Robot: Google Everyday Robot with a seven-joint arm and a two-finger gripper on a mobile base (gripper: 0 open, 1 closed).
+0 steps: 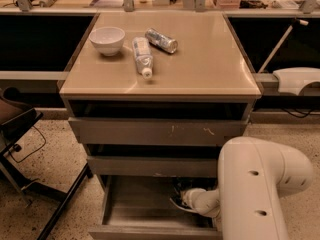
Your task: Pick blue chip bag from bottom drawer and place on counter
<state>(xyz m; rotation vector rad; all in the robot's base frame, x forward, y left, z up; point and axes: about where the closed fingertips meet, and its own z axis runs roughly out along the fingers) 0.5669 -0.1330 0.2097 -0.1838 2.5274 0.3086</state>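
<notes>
The bottom drawer point(130, 204) is pulled open, with a bare grey inside. My gripper point(181, 191) reaches down into its right side, at the end of the white arm point(260, 184). The blue chip bag point(176, 202) shows as a dark shape with a pale edge right at the gripper, partly hidden by it and by the drawer above. The counter point(200, 64) is the tan cabinet top above the drawers.
On the counter stand a white bowl point(107, 39), a lying clear plastic bottle point(142, 56) and a lying silver can point(161, 40). The two upper drawers point(150, 131) stand slightly open. A black chair point(20, 124) is at the left. A white object point(297, 79) is at the right.
</notes>
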